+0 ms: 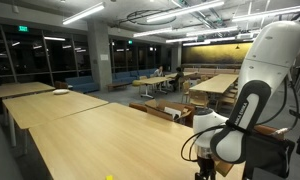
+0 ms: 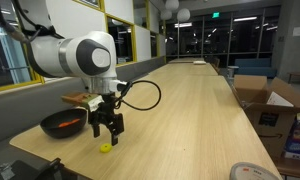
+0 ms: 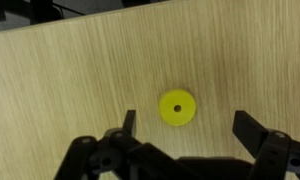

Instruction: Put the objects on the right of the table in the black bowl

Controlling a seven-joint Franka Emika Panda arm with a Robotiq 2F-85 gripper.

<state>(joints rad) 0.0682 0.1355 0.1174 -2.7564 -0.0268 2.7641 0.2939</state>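
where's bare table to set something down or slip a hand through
Free: the long stretch of table from the hand away to the far end, out to the edge by the cardboard boxes. Crowded: the near corner, where the black bowl sits close beside the open hand and the yellow disc lies on the wood below it.

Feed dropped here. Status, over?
Gripper open, empty, above yellow disc. Black bowl beside it, orange showing inside. Nothing between them.
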